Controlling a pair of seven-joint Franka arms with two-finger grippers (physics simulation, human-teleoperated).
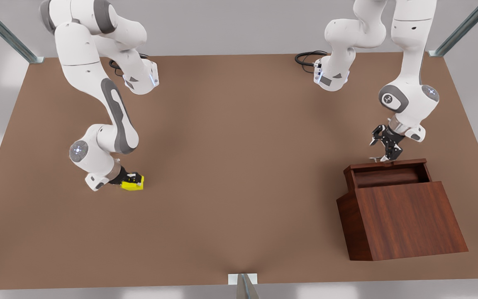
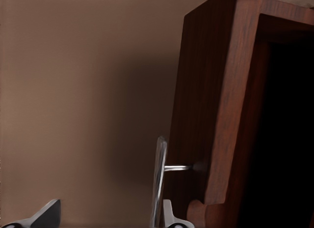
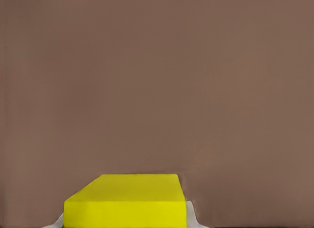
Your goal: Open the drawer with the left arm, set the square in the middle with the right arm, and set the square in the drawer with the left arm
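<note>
My right gripper (image 1: pixel 134 181) was at the tabletop (image 1: pixel 239 166) on the front view's left, jaws closed on the square (image 1: pixel 132 184), the fingertips (image 3: pixel 191 214) flanking the cube's sides. My left gripper (image 1: pixel 382 158) was at the silver handle (image 2: pixel 159 184) of the drawer (image 1: pixel 388 172), which stood pulled out from the wooden box (image 1: pixel 405 220) on the front view's right. One fingertip (image 2: pixel 169 215) sat beside the bar; whether those jaws were clamped, I could not tell.

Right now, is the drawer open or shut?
Open: the drawer sticks out from the wooden box, showing its hollow inside.
</note>
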